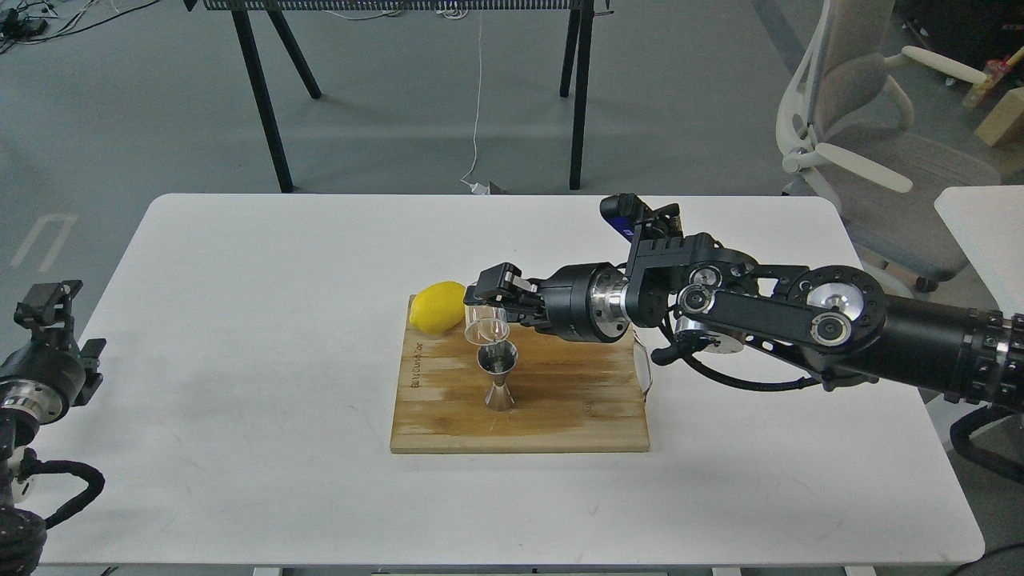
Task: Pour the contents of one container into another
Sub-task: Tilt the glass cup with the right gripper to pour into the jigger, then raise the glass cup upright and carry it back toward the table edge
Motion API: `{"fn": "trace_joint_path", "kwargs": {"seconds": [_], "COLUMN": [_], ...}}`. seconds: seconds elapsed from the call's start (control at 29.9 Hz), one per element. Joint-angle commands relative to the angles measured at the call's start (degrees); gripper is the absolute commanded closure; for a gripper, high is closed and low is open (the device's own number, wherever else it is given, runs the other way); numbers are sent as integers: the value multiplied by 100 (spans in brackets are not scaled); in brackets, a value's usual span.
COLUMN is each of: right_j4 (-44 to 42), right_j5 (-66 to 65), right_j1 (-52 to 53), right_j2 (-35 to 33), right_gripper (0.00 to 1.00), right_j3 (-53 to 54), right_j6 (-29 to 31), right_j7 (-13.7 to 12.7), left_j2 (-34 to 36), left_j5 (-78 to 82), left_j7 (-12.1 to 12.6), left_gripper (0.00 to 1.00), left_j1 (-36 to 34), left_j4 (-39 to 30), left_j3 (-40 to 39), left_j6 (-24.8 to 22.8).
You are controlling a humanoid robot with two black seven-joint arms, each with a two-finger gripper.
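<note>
My right gripper [490,302] is shut on the small clear glass cup [485,323], which is tipped over with its mouth pointing down just above the steel jigger [498,374]. The hourglass-shaped jigger stands upright on the wooden cutting board [560,408]. The cup's rim hangs right over the jigger's upper mouth, nearly touching it. My left gripper [50,308] is at the far left edge of the view, off the table's side, seen end-on and dark.
A yellow lemon [437,306] lies on the board's back left corner, right beside the cup. The white table [240,360] carries the board. An office chair [864,136] and black table legs [264,96] stand behind.
</note>
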Motion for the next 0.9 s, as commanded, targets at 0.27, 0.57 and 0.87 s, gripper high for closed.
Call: {"fn": "trace_joint_path", "kwargs": {"seconds": [0.27, 0.57, 0.87], "right_j4": [27, 27, 71], "right_j5": [-251, -391, -436], "right_j1": [111, 199, 225], "right_j2": [23, 31, 40], "right_gripper": [59, 59, 59], "right_j3": [-150, -317, -300], "right_j6": [0, 0, 0], "right_j7": [2, 2, -7], "left_j2": [-11, -11, -11], "left_j5": [0, 0, 0], "left_j7": [0, 0, 0], "left_gripper": [0, 0, 0], "left_j1": [0, 0, 0], "left_j4": [0, 0, 0], "left_j3": [3, 3, 3], "left_j6": [0, 0, 0]}}
